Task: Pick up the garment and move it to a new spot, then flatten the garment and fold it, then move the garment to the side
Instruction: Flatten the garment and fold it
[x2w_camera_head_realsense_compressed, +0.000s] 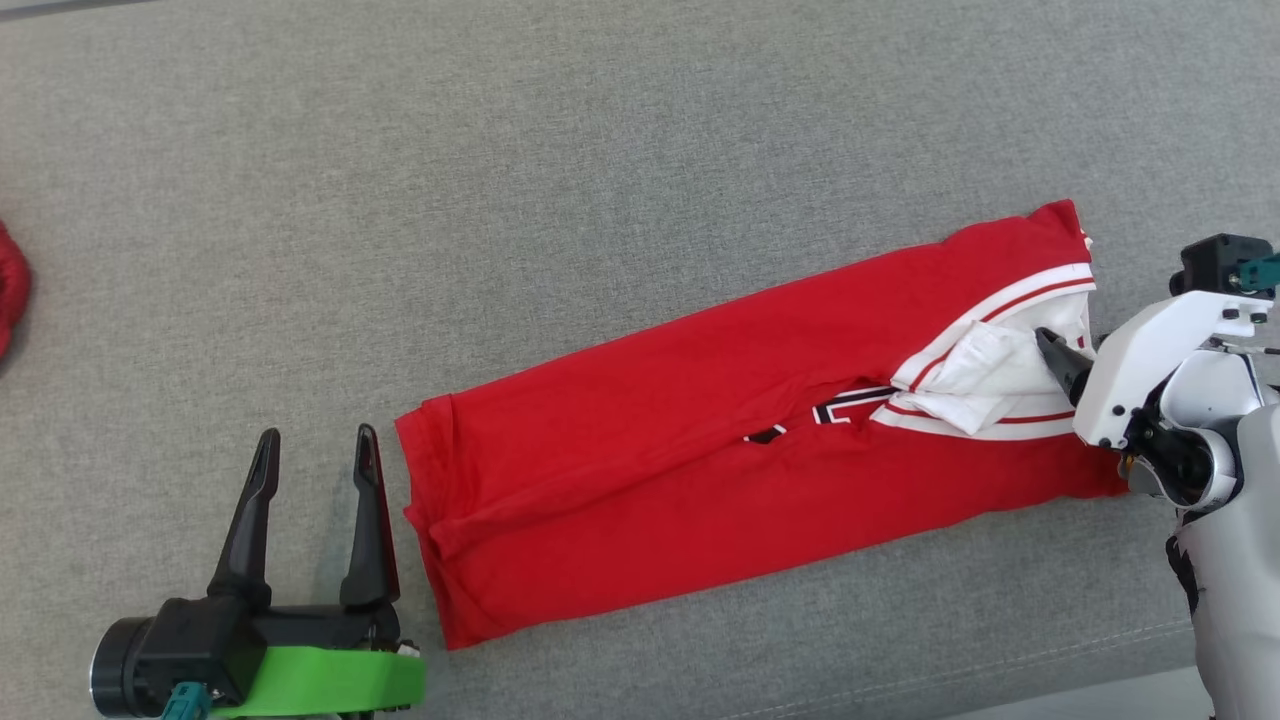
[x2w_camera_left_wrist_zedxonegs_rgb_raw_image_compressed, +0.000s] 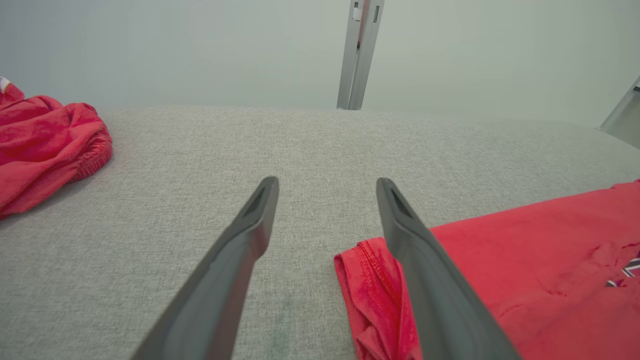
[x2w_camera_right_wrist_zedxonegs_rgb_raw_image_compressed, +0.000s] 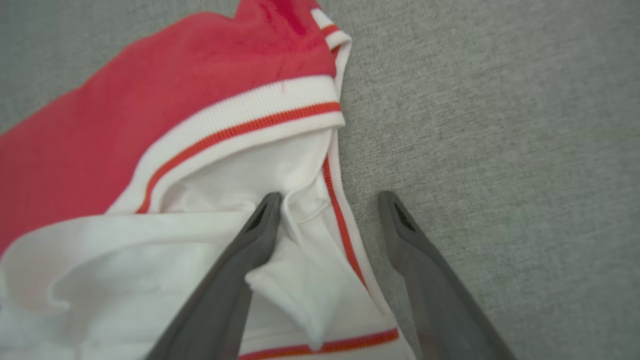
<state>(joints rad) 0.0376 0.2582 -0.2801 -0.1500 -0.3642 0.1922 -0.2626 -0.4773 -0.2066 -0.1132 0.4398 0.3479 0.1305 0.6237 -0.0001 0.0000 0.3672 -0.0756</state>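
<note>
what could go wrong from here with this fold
1. The right gripper stands open with one finger on the loose white flap. Moving off could snag it and undo the fold of the garment.
2. The left gripper, also open, has a finger beside the hem. It may drag that corner.

The left gripper (x2w_camera_head_realsense_compressed: 317, 436) is seen wide open, its two long dark fingers (x2w_camera_head_realsense_compressed: 250, 520) spread well apart and pointed straight ahead. Behind the fingers a black wrist housing (x2w_camera_head_realsense_compressed: 185, 640) is carried on a green mount (x2w_camera_head_realsense_compressed: 320, 680). The right gripper (x2w_camera_right_wrist_zedxonegs_rgb_raw_image_compressed: 330, 197) is likewise opened wide, its jaws parted and no grip taken. Its white wrist (x2w_camera_head_realsense_compressed: 1150, 360) is turned inward, toward the left gripper's side, and a pale forearm (x2w_camera_head_realsense_compressed: 1240, 560) is seen rising behind it.
</note>
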